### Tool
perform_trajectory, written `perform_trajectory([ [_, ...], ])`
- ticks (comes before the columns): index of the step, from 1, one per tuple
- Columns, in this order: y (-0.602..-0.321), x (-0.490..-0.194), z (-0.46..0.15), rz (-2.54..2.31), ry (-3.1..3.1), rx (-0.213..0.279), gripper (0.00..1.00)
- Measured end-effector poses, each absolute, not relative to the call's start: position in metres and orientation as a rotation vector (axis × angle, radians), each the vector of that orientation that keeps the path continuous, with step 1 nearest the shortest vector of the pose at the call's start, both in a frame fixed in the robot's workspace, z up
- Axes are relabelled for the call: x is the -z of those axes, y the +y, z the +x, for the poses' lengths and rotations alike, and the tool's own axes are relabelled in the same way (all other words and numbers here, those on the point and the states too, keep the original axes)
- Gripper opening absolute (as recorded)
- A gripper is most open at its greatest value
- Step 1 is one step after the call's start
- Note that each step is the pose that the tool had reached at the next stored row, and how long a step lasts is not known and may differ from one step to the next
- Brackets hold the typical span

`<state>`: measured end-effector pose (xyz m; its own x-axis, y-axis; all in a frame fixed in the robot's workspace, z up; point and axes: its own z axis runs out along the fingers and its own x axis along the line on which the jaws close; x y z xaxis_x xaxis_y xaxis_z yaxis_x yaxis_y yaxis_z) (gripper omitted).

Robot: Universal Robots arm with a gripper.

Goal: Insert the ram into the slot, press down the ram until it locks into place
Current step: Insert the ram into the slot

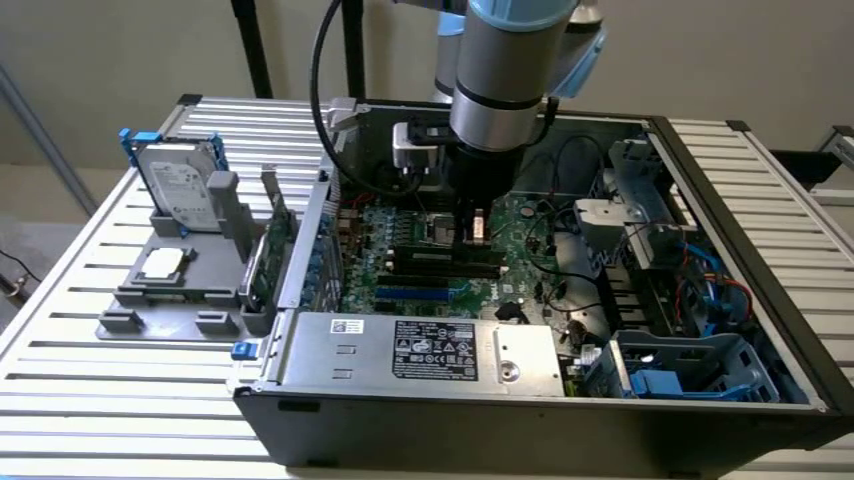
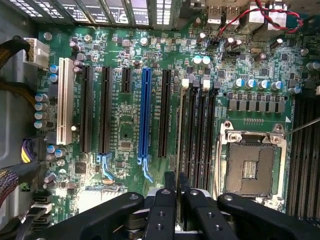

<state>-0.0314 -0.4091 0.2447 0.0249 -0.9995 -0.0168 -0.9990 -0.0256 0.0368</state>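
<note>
The hand (image 2: 176, 181) is down inside the open computer case (image 1: 747, 200), low over the motherboard (image 2: 125, 125). Its two fingers are clenched on the ram (image 2: 179, 135), which shows edge-on as a thin strip standing along the outermost black slot (image 2: 186, 125) of the group beside the processor socket (image 2: 250, 165). By my judgement the stick is lined up with the slot or just entering it. I cannot tell whether it is fully seated or whether the end clips have locked, so the press-down looks unfinished.
</note>
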Motion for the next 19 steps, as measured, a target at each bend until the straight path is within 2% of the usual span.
perform_trajectory([
  [19,-0.4053,-0.2334,-0.0329,2.244,-2.19,0.055,0.13],
])
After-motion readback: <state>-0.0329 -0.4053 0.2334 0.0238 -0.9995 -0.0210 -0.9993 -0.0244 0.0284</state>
